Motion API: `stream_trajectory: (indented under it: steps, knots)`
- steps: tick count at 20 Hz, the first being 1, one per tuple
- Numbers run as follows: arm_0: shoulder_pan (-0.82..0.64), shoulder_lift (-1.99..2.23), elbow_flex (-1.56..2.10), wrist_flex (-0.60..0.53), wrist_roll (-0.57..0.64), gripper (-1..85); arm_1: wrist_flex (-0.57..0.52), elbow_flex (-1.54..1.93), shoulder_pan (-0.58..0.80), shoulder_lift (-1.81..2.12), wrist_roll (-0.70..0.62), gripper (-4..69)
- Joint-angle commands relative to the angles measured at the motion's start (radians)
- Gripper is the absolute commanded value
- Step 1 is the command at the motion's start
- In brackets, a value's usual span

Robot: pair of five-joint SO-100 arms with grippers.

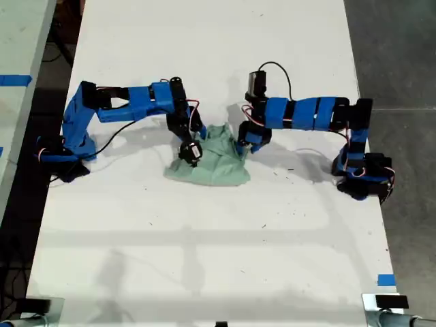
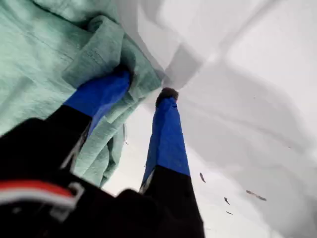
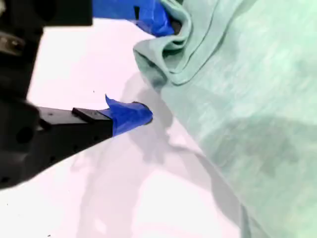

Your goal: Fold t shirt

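White tabletop (image 1: 204, 259) fills the exterior view, with grey floor (image 1: 395, 54) past its edge.

Obs 1: my first gripper (image 2: 144, 85). Jaws stand apart. One blue-taped finger (image 2: 101, 94) has its tip buried in a rolled fold at the edge of the t shirt (image 2: 39, 64). The other finger (image 2: 167, 134) has its black tip just off the cloth, over bare table. A strip of hem hangs between the two fingers, and nothing is pinched.

Obs 2: my second gripper (image 3: 156, 69). Jaws are also apart. One blue finger (image 3: 153, 17) sits against a bunched fold at the shirt's border. The other fingertip (image 3: 131, 116) is beside the cloth over the white surface, throwing a shadow toward the shirt. A broad, smoother stretch of mint fabric (image 3: 247, 99) runs away from the fold.

Obs 3: exterior view. The t shirt (image 1: 214, 163) lies crumpled in a compact heap on the table. One blue arm (image 1: 129, 99) reaches the shirt from the exterior view's left, a second blue arm (image 1: 306, 112) from the exterior view's right, each with its claw at an opposite edge of the cloth. I cannot tell from the wrist views which arm is first. A small blue tape marker (image 1: 385, 279) is stuck to the table well apart from the shirt.
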Motion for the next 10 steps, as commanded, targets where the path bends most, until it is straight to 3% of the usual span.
stream_trajectory:
  steps: [1, 4, 6, 7, 8, 10]
  knots:
    - [-0.015, 0.143, -0.038, 0.029, 0.035, 25.6, 0.106, -0.124, 0.025, 0.028, -0.028, 24.2]
    - [-0.04, 0.354, -0.003, 0.077, 0.069, 22.0, 0.255, -0.153, 0.032, 0.167, -0.018, 23.8]
    - [-0.054, 0.56, 0.048, 0.081, 0.095, 12.9, 0.285, -0.074, 0.028, 0.356, 0.002, 22.4]
    - [-0.055, 0.675, 0.087, 0.083, 0.094, 0.1, 0.298, -0.025, 0.015, 0.462, 0.015, 18.4]
    - [-0.043, 0.792, 0.137, 0.083, 0.091, 0.0, 0.304, 0.04, -0.003, 0.583, 0.035, -1.2]
    - [0.029, 1.071, 0.324, 0.078, 0.04, 0.0, 0.293, 0.189, -0.075, 0.836, 0.071, -0.7]
